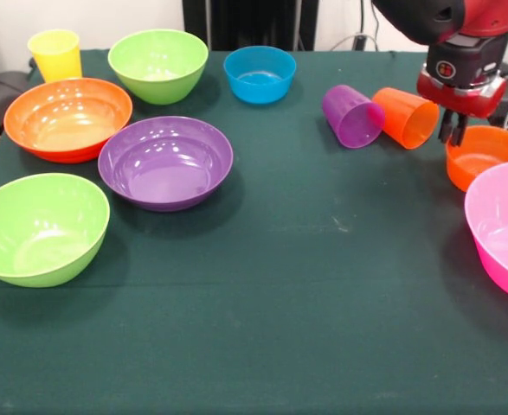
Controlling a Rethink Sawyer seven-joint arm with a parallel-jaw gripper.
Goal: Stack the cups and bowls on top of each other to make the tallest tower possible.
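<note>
The gripper is at the left rim of the small orange bowl, beside the toppled orange cup.

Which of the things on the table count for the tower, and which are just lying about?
For the tower:
- yellow cup, upright
- purple cup and orange cup, on their sides
- large bowls: orange, purple, pink, two lime green
- small blue bowl, small orange bowl

Just lying about:
- nothing loose; only the green tablecloth
</note>
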